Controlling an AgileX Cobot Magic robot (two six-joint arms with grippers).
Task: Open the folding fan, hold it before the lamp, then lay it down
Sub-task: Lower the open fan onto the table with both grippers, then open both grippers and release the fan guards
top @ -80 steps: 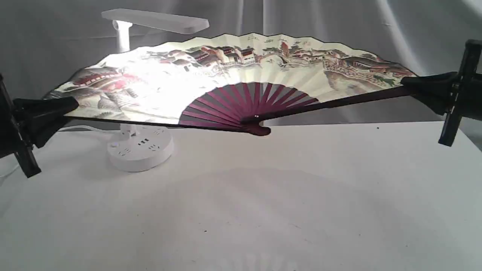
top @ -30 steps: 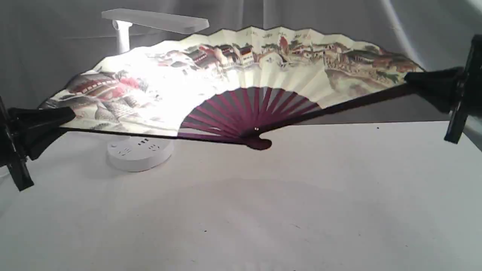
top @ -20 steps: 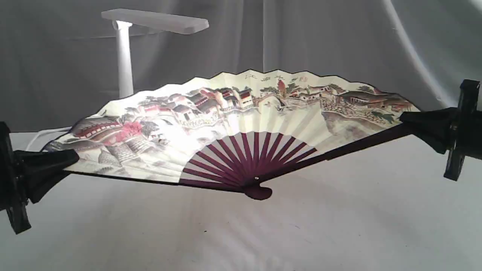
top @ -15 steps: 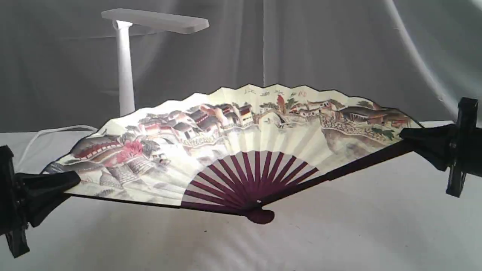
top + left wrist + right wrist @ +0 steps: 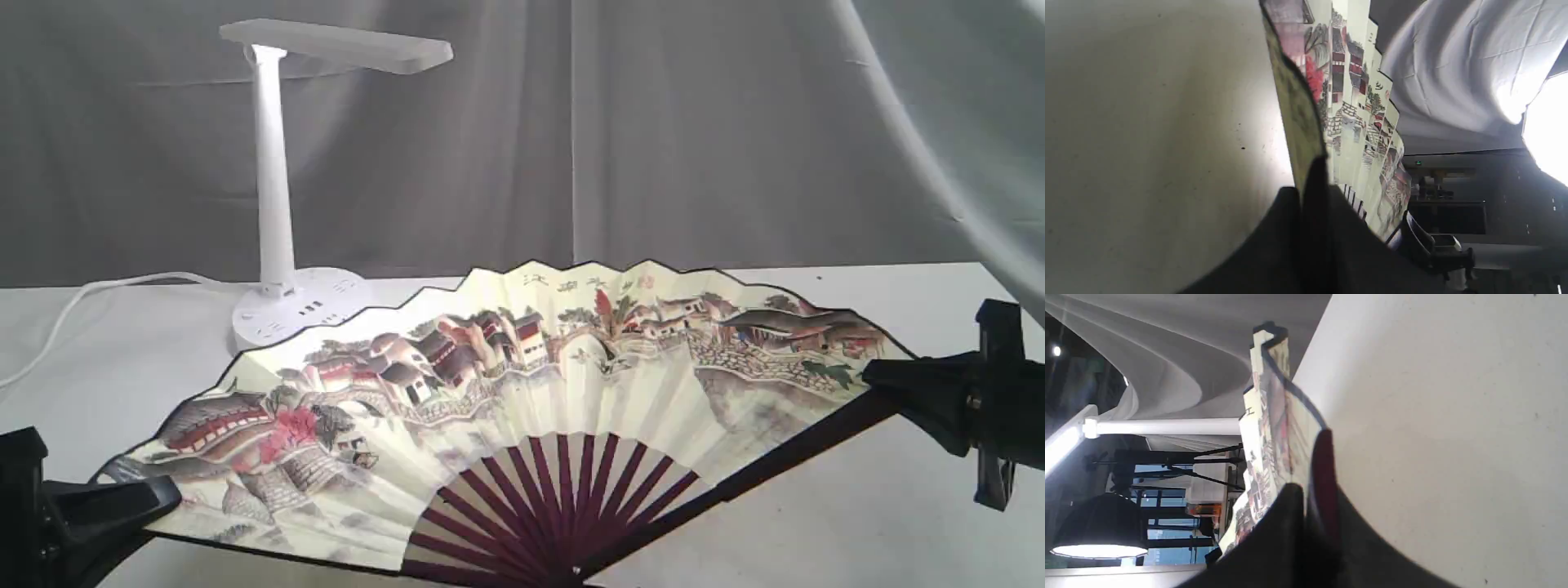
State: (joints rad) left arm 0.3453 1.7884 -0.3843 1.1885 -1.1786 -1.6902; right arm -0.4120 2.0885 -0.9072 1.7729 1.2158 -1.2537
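Left claw (image 5: 151,500) and right claw (image 5: 886,377) each pinch one end of the open fan (image 5: 571,367), cream paper with red houses; lamp (image 5: 273,163) stands far left.

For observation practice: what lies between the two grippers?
The open folding fan, clamped at each end by left gripper and right gripper; exterior view.

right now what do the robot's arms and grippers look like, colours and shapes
Both are matte black. The left gripper and right gripper each have broad wedge-shaped fingers tapering to a blunt tip, mounted on a flat black crossbar. No cables, sleeves or markings show. The arms behind them are out of frame.
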